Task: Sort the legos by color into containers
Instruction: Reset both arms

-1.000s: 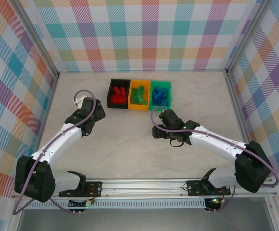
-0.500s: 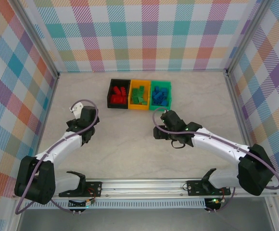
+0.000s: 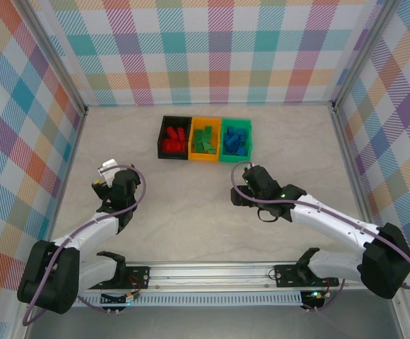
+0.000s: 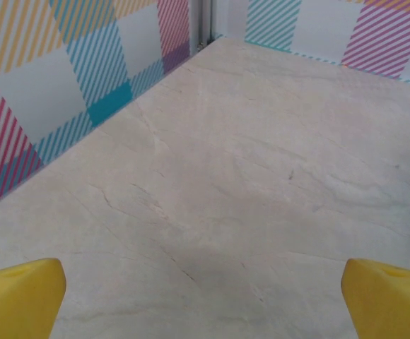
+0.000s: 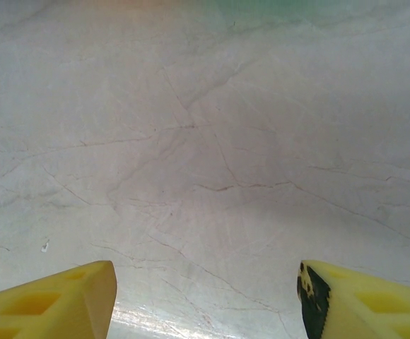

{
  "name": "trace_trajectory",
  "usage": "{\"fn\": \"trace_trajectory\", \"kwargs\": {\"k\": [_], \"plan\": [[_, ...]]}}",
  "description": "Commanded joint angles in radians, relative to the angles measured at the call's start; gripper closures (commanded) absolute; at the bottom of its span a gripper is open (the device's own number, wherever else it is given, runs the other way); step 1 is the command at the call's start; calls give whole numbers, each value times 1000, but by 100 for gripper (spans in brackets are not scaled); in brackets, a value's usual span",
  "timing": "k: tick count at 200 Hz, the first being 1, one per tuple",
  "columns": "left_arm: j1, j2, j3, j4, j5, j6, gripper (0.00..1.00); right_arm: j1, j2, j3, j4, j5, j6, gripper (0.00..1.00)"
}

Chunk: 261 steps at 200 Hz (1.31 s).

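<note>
Legos [image 3: 173, 145] (red, green, blue) are sorted into the containers [image 3: 205, 159] at twelve o'clock; left gripper [image 4: 203, 296] and right gripper [image 5: 205, 300] are held spread wide.

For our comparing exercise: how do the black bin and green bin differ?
The black bin holds red bricks; the green bin holds blue bricks. The black bin ends the row on the left, the green bin on the right. Both are open-topped and rectangular.

The left arm [image 3: 85, 227] and right arm [image 3: 332, 220] are wearing white shells between black joints, a purple-grey cable [image 3: 129, 168] looping along each. The left end effector [image 4: 205, 300] and right end effector [image 5: 205, 300] are showing yellow fingers [image 5: 360, 300], one bearing a black patch.
</note>
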Motion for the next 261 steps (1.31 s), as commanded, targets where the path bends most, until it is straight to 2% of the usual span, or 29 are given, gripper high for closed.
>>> {"fn": "trace_trajectory", "kwargs": {"k": [1,39,64,89,101,125,137,153,165,216,245,261], "plan": [[42,29,-48,198,-41,73,0,0,-71,-4,-10,74,-33,31],[94,148,-75,357,70,80,0,-1,-179,-5,-60,206,-72,29],[96,226,-33,396,145,131,0,-6,-240,0,-83,265,-99,27],[96,356,-13,522,200,166,0,-19,-273,-2,-99,314,-124,23],[96,356,35,413,288,184,0,-30,-273,6,-115,322,-136,23],[99,417,79,412,421,238,0,-44,-267,25,-144,348,-161,23],[109,409,70,404,442,223,0,-49,-267,33,-146,361,-176,23],[114,472,19,578,463,245,0,-54,-271,42,-144,368,-190,22],[117,444,44,472,496,237,0,-57,-274,43,-134,368,-200,22],[133,451,45,485,523,232,0,-94,-265,39,-93,413,-264,18],[132,451,45,485,523,233,0,-163,-265,3,6,519,-328,0],[131,451,45,485,523,232,0,-245,-254,-26,73,522,-331,1]]}}
